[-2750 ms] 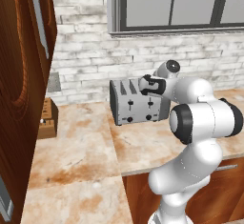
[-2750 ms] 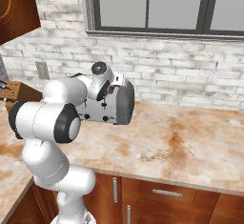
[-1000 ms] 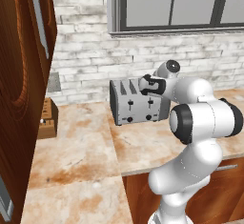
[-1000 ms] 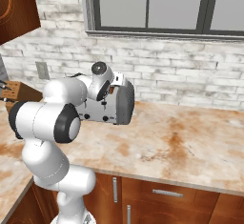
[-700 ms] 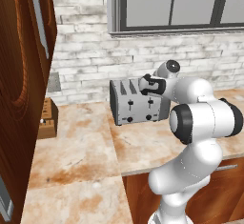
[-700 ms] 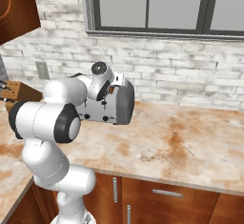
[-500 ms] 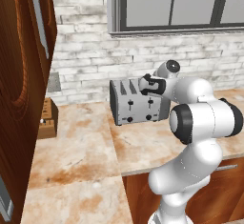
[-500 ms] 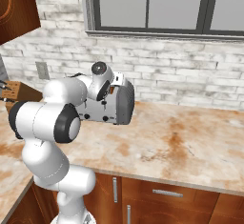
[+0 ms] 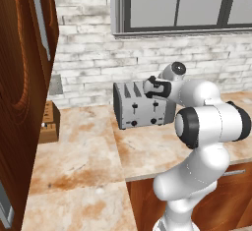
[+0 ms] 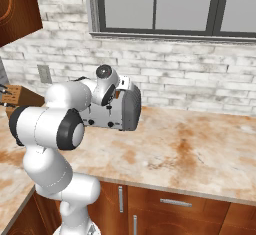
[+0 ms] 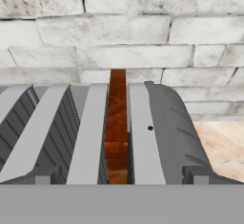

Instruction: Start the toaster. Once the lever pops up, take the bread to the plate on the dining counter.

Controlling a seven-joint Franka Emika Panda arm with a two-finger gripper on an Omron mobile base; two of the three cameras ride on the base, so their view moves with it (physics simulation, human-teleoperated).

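The arm (image 9: 209,127) is seen nearest, rising from the base and bent forward over the counter (image 9: 83,161). The gripper (image 9: 151,88) is held level at the toaster's upper front edge in the left base view; its own finger tips cannot be made out, but its jaws are taken to stand fully apart, and nothing is seen clamped between them.

The toaster (image 9: 142,106) stands on the counter near the brick wall (image 9: 88,53), its front with two slider tracks and dark knobs turned toward the camera. In the right base view its rounded side (image 10: 131,108) is seen just beyond the wrist.

In the hand view the toaster top (image 11: 162,132) is shown from the front edge, with slots running away toward the wall. The bread (image 11: 116,127) stands upright in the slot next to the rightmost wall, its brown top raised above the slot rim.

A wooden block (image 9: 48,123) stands well apart at the left. A window (image 9: 182,4) is set in the wall above.
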